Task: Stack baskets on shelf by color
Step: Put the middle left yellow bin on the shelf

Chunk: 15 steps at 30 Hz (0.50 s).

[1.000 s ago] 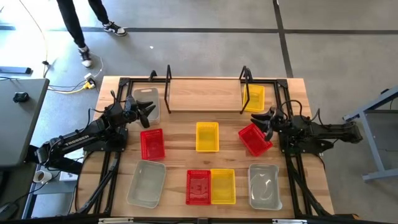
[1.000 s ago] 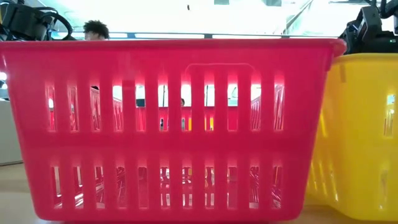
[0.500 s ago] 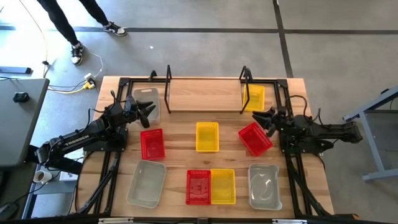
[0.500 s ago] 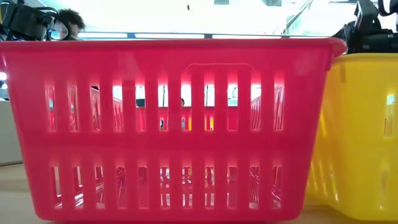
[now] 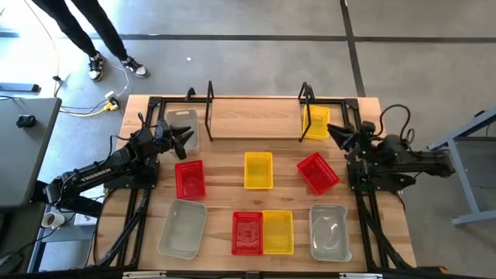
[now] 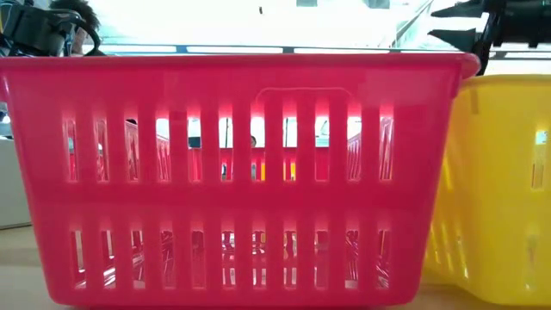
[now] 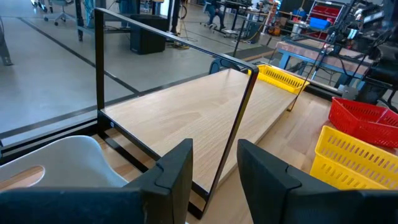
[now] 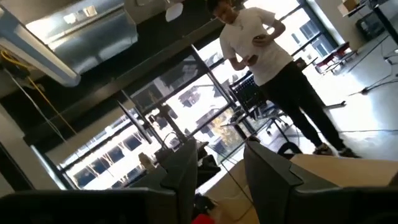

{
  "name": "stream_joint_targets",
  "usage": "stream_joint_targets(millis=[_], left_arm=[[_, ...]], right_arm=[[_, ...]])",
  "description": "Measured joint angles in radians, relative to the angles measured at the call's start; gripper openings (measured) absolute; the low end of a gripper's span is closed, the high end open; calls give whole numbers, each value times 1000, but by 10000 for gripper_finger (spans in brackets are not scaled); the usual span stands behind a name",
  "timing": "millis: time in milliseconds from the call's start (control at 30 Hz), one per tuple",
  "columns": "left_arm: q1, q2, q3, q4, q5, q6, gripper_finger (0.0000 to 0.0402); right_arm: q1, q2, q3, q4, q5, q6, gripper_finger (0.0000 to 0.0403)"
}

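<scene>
The shelf, a black rod frame on a light wooden base, stands at the table's far side. A clear-grey basket sits at its left end and a yellow basket at its right end. On the table lie red baskets, yellow ones and clear-grey ones. My left gripper hovers open just near of the shelf's clear-grey basket. My right gripper is open and raised, beside the shelf's yellow basket and far of the tilted red one.
The low view is filled by a red basket with a yellow one beside it. The middle of the shelf base is bare wood. A person's legs are beyond the table's far left corner, and a person shows in the right wrist view.
My right gripper has drawn back from the far corner of the tilted red basket, moving up and toward the table's far edge, and has tipped upward. The red basket stays on the table. The person beyond the far left corner has walked on.
</scene>
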Motion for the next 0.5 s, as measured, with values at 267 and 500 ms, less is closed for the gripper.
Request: stream_joint_targets(millis=[267,500], left_arm=[[0,0,0,0,0,0,117],[0,0,0,0,24,-52,117]], right_arm=[[0,262,256,-235,-26,-23,117],[0,526,432,-291,-150,-128,117]])
